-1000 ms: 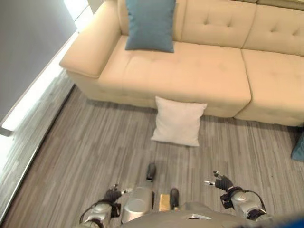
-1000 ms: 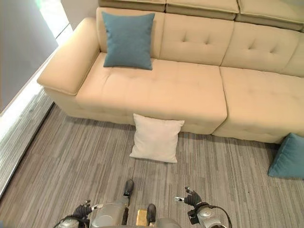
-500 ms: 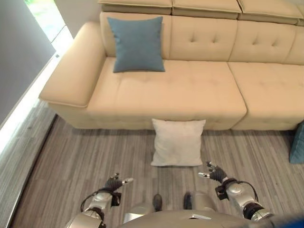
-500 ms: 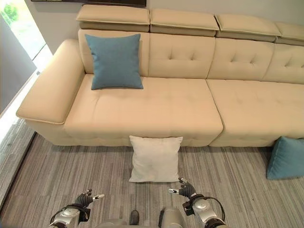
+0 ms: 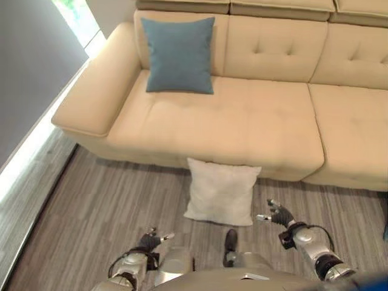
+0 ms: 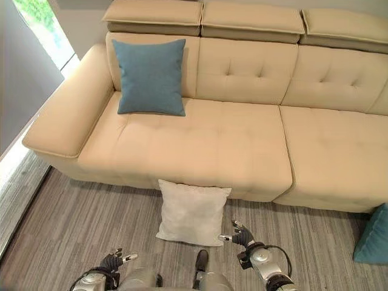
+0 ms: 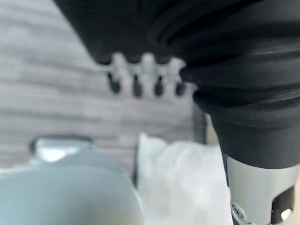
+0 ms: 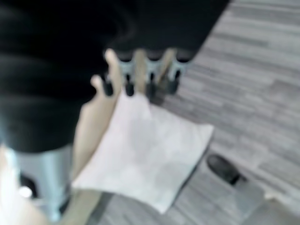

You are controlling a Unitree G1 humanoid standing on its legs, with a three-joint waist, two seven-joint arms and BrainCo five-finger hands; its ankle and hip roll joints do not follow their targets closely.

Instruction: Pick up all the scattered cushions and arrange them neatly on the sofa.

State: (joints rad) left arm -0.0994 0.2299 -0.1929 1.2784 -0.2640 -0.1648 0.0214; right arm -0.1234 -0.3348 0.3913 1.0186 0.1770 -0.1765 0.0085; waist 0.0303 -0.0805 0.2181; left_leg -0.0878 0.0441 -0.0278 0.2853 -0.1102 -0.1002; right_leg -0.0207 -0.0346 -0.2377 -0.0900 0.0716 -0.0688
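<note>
Since the earlier frame the right hand [image 6: 241,233] has come closer to the white cushion [image 6: 191,211], fingers relaxed and spread, holding nothing. This cushion leans on the sofa [image 6: 200,145] front, its lower edge on the grey floor [image 6: 73,230]. One blue cushion [image 6: 150,76] stands against the sofa back, another blue cushion [image 6: 374,242] lies on the floor at right. Left hand [image 6: 115,259] hangs low, loosely open and empty.

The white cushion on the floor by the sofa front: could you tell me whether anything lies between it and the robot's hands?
Nothing visible does. The white cushion leans against the sofa front, with bare floor between it and the open right hand and left hand. Both hold nothing.
</note>
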